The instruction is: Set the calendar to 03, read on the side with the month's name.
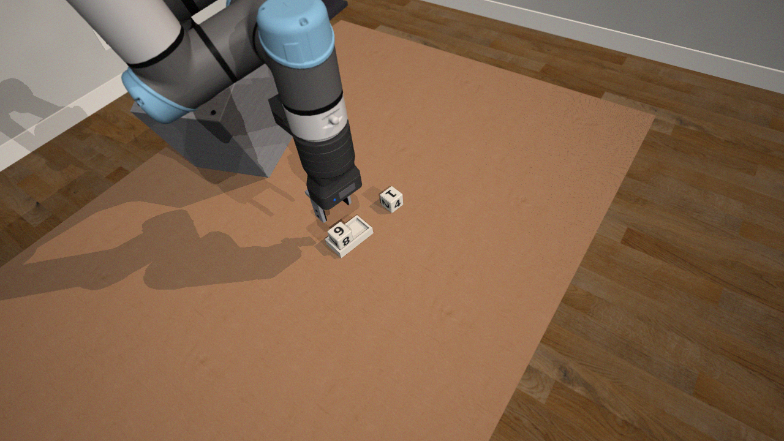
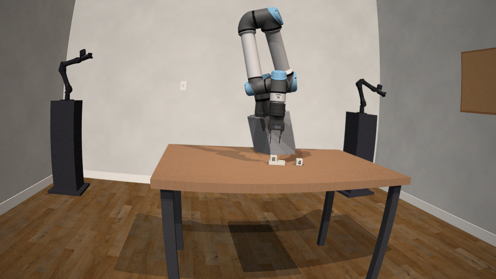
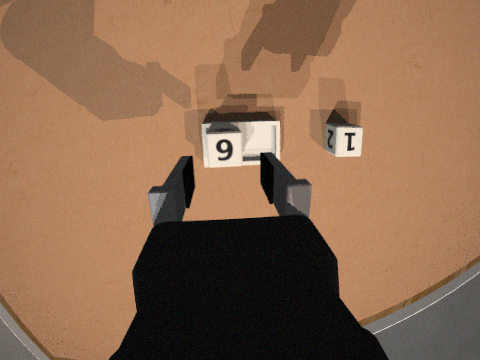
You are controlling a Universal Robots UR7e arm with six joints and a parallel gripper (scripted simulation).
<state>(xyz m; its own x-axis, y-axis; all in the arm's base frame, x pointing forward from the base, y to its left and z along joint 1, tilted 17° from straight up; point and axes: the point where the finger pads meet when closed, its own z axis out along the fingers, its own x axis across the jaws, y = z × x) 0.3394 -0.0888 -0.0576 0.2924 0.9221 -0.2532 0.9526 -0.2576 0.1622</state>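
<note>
The white tray (image 1: 357, 242) (image 2: 279, 162) (image 3: 278, 137) lies flat on the table. One cube (image 1: 339, 234) (image 2: 273, 159) (image 3: 224, 149) stands in its left half in all views, with a 9-like digit on top and 8 towards the exterior camera. The right half is empty. The other cube (image 1: 391, 198) (image 2: 298, 162) (image 3: 345, 140) stands on the table to the right of the tray, with 1 on top, 4 towards the exterior camera and a 2 on its left side. My gripper (image 1: 335, 211) (image 2: 275, 140) (image 3: 227, 169) is open and empty, above the table behind the tray. No month name is readable.
The grey robot pedestal (image 1: 219, 136) (image 2: 289, 138) stands at the table's back edge. The brown table top (image 1: 438, 307) (image 2: 221, 173) (image 3: 100, 260) bears the tray and the loose cube. Two dark stands (image 2: 66, 145) (image 2: 360, 138) with small arms are beyond the table.
</note>
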